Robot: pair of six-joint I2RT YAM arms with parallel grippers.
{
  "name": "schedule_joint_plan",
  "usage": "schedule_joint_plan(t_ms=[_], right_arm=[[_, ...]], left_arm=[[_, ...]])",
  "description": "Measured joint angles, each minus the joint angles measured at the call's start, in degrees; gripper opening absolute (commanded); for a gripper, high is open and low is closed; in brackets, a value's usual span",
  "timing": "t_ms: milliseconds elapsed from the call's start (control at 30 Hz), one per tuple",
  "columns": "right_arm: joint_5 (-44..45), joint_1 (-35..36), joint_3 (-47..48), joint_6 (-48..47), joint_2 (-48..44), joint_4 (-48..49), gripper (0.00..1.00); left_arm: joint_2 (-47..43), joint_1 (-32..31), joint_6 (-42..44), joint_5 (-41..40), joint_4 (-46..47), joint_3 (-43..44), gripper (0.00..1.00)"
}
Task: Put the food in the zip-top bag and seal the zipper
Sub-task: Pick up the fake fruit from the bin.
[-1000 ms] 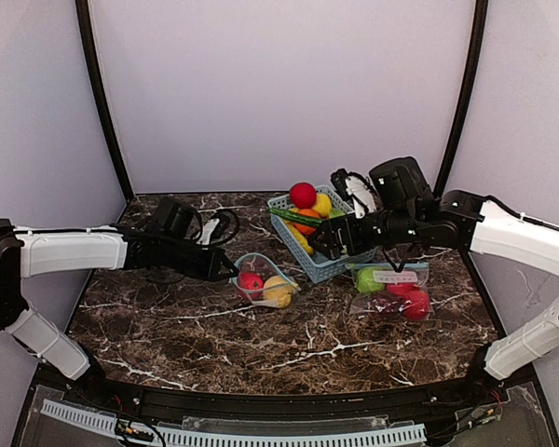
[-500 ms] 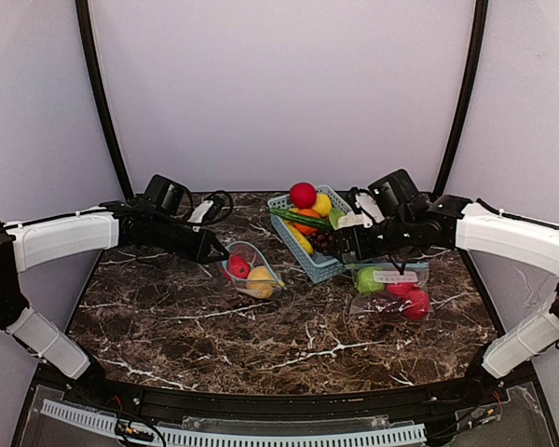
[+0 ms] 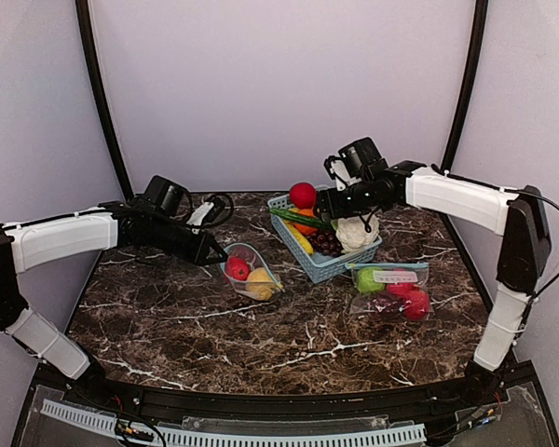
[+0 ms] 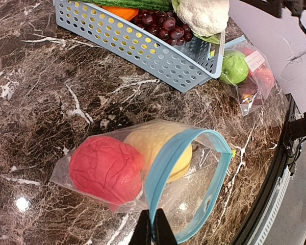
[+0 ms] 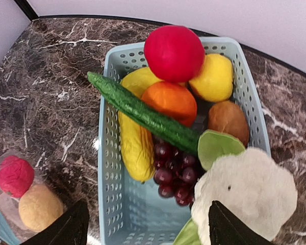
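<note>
On the left of the marble table (image 3: 261, 345), the blue zipper strip (image 4: 166, 163) of the zip-top bag (image 4: 204, 173) is being pinched at its left edge by the left gripper (image 4: 153, 230), whose fingers are being held closed on it. The bag is being kept lying on its side with its mouth gaping open, just left of the basket (image 3: 328, 267). A red fruit (image 4: 106, 168) and a yellow fruit (image 4: 158, 145) are being held inside it, touching each other. In the middle, more food is being carried in the light-blue basket: a red ball (image 5: 173, 52) at the far end, a cucumber (image 5: 143, 115) lying slantwise across the pile, dark grapes (image 5: 173, 173) and a cauliflower (image 5: 247, 194) at the near right. The right gripper (image 5: 145, 227) is being held above the basket, its fingers spread wide with nothing between them. On the right, near the basket, a second bag (image 3: 391, 291) is lying flat, with a green apple (image 3: 370, 280) and red pieces being held inside.
</note>
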Motion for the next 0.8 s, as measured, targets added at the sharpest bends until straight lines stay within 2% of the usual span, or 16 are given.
schedule_joint_plan(t_ms=[167, 367, 533, 700, 800], right_arm=[[-0.3, -2.6, 10.7, -2.4, 10.8, 0.0, 0.65], [-3.2, -5.3, 21.1, -4.9, 21.7, -0.3, 0.62], [-5.3, -6.1, 26.8, -6.9, 27.5, -2.0, 0.56], [-7.0, -5.5, 24.3, -7.6, 27.2, -2.4, 0.57], [-7.5, -4.6, 19.1, -8.1, 23.8, -1.6, 0.63]], left_arm=[[-0.7, 0.0, 0.1, 0.0, -0.3, -0.2, 0.01], [-0.7, 0.0, 0.1, 0.0, -1.0, -0.2, 0.01], [-0.7, 0.0, 0.1, 0.0, -1.1, -0.2, 0.01], [-0.7, 0.0, 0.2, -0.2, -1.1, -0.2, 0.01], [-0.7, 0.0, 0.3, -0.2, -1.1, -0.2, 0.01]])
